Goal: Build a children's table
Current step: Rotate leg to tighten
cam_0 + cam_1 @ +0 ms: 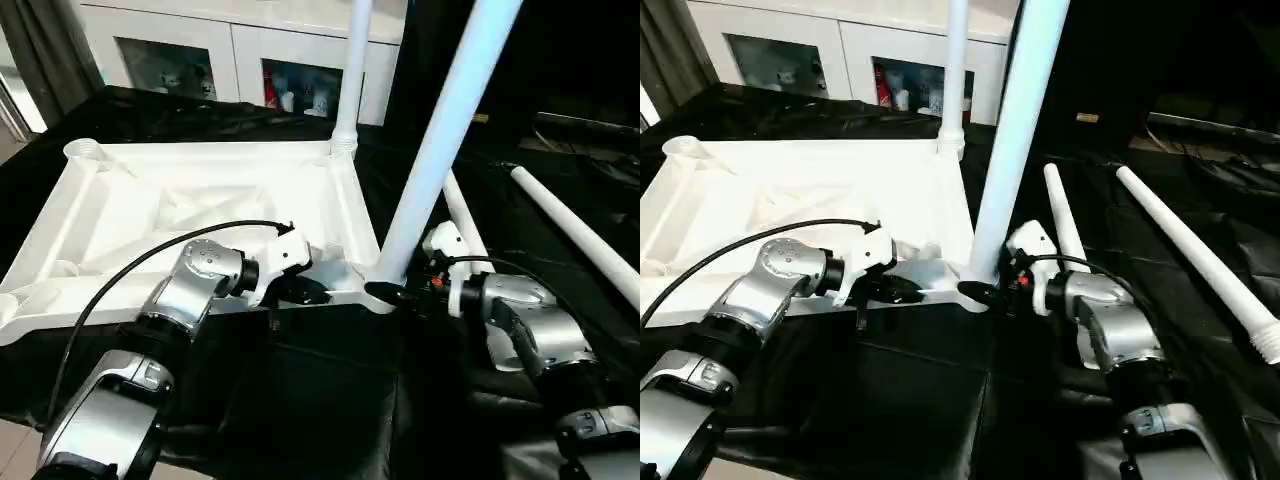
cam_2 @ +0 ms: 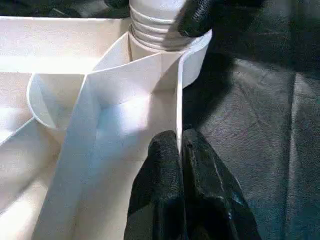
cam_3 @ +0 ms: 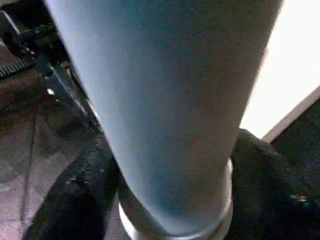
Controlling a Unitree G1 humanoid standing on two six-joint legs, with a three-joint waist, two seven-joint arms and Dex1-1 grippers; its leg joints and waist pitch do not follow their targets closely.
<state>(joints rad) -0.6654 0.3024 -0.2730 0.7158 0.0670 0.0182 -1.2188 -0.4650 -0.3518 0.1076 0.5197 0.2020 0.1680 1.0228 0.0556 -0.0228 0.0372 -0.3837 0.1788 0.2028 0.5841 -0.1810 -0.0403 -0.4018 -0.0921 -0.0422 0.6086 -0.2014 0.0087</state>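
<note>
Left eye view looks down on the white tabletop [image 1: 200, 200], lying underside up on the black-draped worktop [image 1: 330, 400], with one leg [image 1: 350, 70] upright in its far right corner socket and a second leg [image 1: 440, 130] rising at a tilt from the near right corner. Two more legs lie on the cloth to the right: one [image 1: 1065, 225] just beyond the right arm, its middle hidden behind the arm, the other [image 1: 1195, 250] farther right and apart from it. A black cable [image 1: 150, 260] arcs over the left forearm. The left pincer [image 2: 179, 165] is pressed together, pinching the thin near rim of the tabletop close to that near right corner. The right pincer [image 3: 165, 200] straddles the base of the tilted leg, a black finger [image 3: 75, 195] on either side just above the threaded end; whether the fingers press on the tube cannot be told. Behind the worktop stands a white cabinet [image 1: 240, 50] with glass doors, and dark curtains hang at the far left.
</note>
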